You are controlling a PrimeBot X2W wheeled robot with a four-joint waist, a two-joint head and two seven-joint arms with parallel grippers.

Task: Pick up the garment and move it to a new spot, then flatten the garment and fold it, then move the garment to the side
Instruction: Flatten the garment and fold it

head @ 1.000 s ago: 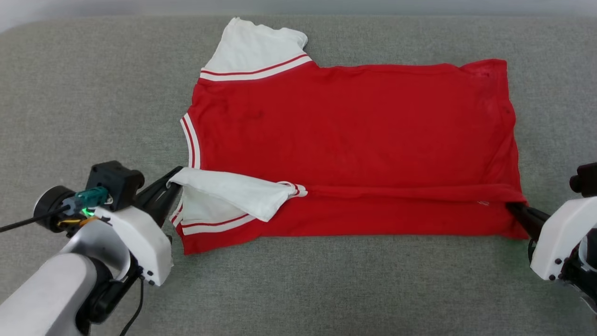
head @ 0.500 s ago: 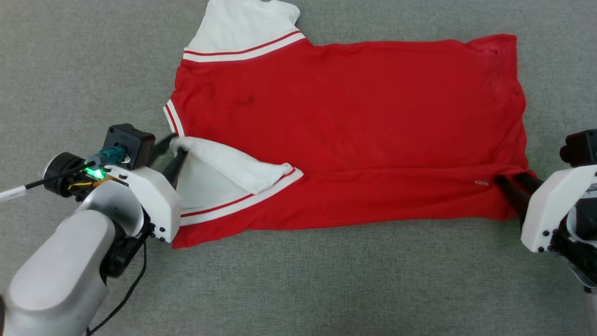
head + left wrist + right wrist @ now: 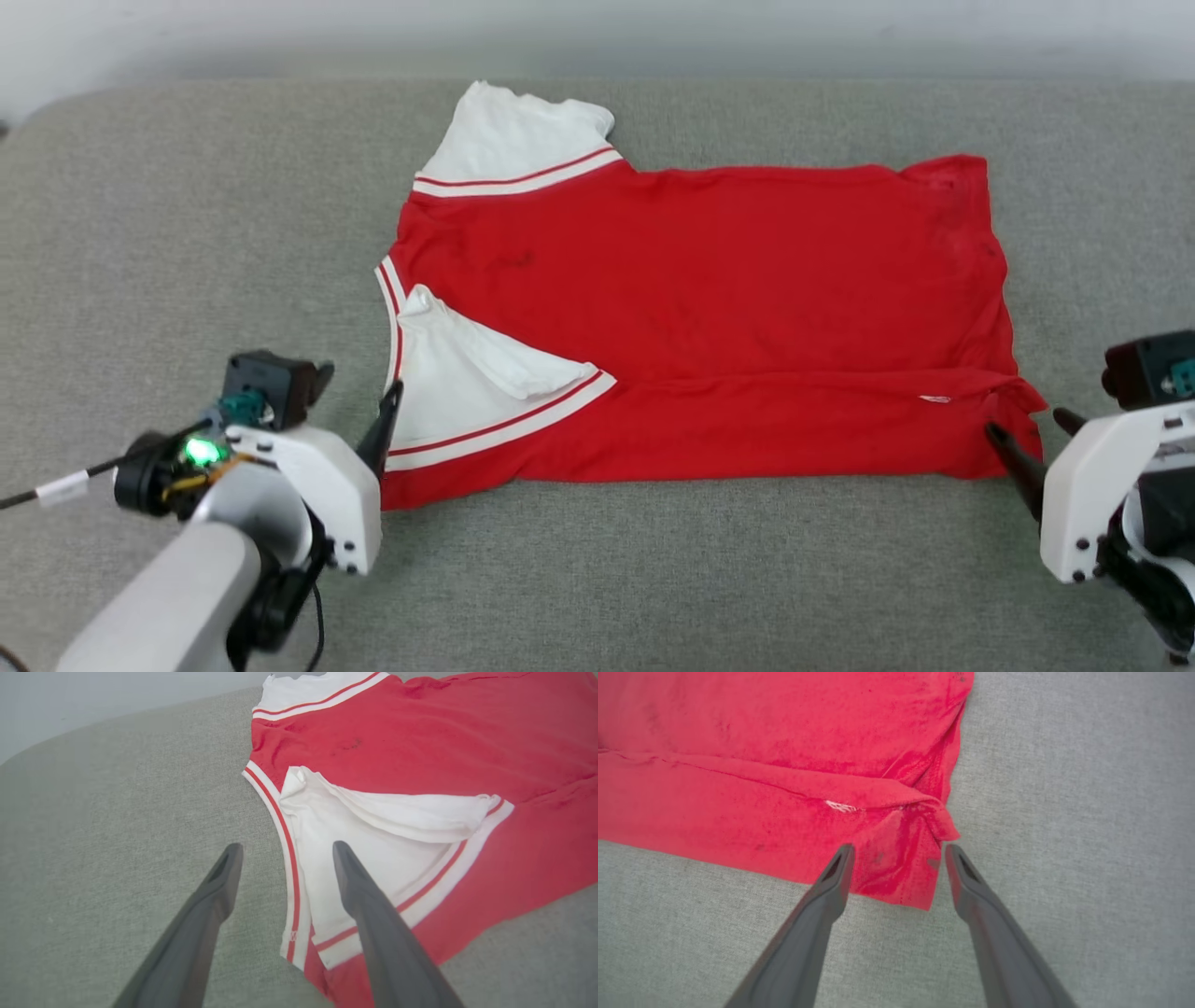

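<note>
- No word, number or brand name can be read anywhere.
- The red jersey-style T-shirt with white short sleeves [image 3: 728, 280] bears faint dark smudges [image 3: 513, 259] on its red cloth near the striped collar, too dim to make out as letters.
- A small white stitched mark [image 3: 840, 806] sits on the shirt's folded edge near the hem corner, too small to read.
- A white paper tag [image 3: 63, 487] wraps the thin black cable [image 3: 19, 502]; no print is legible on it.

White wrist shell [image 3: 322, 476] showing dark screws [image 3: 347, 551]; grey forearm [image 3: 168, 597] curving smooth; green light [image 3: 199, 452] glowing beside teal connector [image 3: 238, 408]; black cable [image 3: 17, 502] carrying white tag [image 3: 63, 486]; black camera block [image 3: 269, 385]; left gripper [image 3: 359, 387] fingers [image 3: 373, 924] tapering dark grey
</note>
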